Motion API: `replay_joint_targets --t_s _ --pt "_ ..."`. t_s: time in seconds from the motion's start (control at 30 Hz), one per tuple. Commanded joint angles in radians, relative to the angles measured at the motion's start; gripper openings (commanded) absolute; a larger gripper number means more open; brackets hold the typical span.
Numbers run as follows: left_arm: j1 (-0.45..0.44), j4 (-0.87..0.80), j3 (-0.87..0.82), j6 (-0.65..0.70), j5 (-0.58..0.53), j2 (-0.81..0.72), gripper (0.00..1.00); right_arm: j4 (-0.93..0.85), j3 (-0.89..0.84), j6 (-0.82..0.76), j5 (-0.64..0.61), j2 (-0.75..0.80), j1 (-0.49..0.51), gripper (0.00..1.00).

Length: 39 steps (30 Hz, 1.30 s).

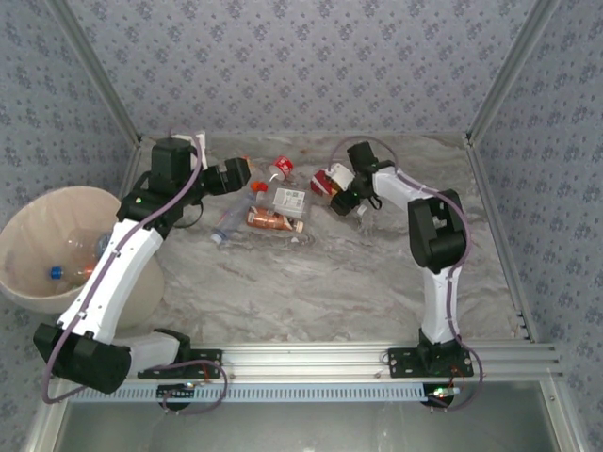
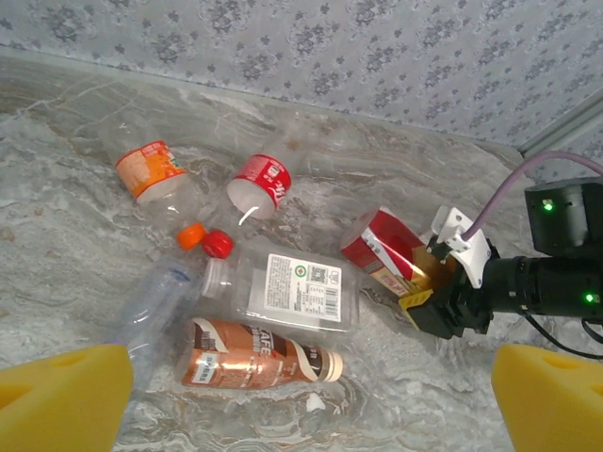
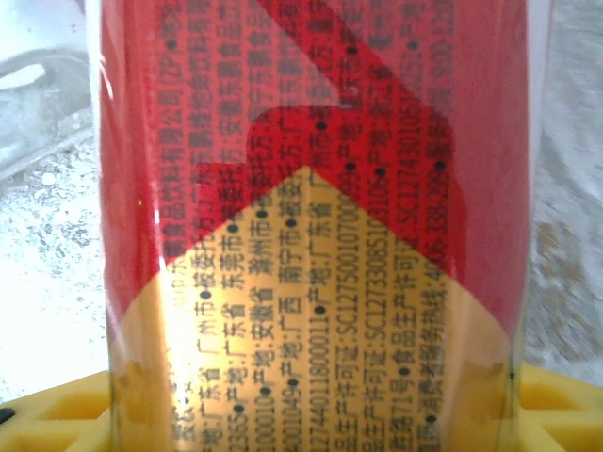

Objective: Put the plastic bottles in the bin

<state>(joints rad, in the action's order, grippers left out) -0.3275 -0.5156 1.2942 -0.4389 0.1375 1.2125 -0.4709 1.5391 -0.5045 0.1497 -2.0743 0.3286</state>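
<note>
Robot test cell in a lab, mock room of floral wallpaper panels [image 1: 311, 56] between bare aluminium posts [image 1: 94, 71], marble-patterned bench [image 1: 330, 292], slotted aluminium rail [image 1: 320, 358] carrying bolted left arm [image 1: 113, 273] and right arm [image 1: 433, 235]

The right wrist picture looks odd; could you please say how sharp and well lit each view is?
Right wrist view: the red and gold bottle sits close, its print soft but readable, the table beside it washed out. Left wrist view: the white-labelled bottle is sharp, with small highlights; the yellow fingers at the bottom blur. Top view: even light, faint shadows.
</note>
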Motion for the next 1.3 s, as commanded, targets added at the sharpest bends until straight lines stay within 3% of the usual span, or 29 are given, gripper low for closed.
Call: replay_joint_targets --t_s 0.0,0.17,0.37,0.5,0.7,0.9,1.27 --pt "-0.001 0.063 -0.029 -0.012 0.062 0.001 0.98 0.148 -0.124 0.166 -0.106 0.128 -0.002 0.59" --pt "-0.003 0.145 -0.063 -0.065 0.132 0.022 0.98 0.348 -0.376 0.366 -0.154 0.336 0.012 0.54" --pt "-0.051 0.339 -0.144 -0.178 0.203 0.071 0.98 0.569 -0.624 0.555 -0.074 0.569 0.056 0.51" --pt "-0.111 0.386 -0.129 -0.173 0.220 0.125 0.98 0.674 -0.723 0.639 0.009 0.656 0.097 0.51" --pt "-0.198 0.430 -0.103 -0.183 0.203 0.206 0.98 0.726 -0.743 0.616 0.035 0.692 0.200 0.52" --pt "-0.222 0.441 -0.082 -0.220 0.184 0.278 0.98 0.848 -0.742 0.688 0.053 0.670 0.268 0.52" --pt "-0.240 0.589 -0.124 -0.239 0.245 0.281 0.98 0.873 -0.713 0.785 0.103 0.625 0.286 0.53"
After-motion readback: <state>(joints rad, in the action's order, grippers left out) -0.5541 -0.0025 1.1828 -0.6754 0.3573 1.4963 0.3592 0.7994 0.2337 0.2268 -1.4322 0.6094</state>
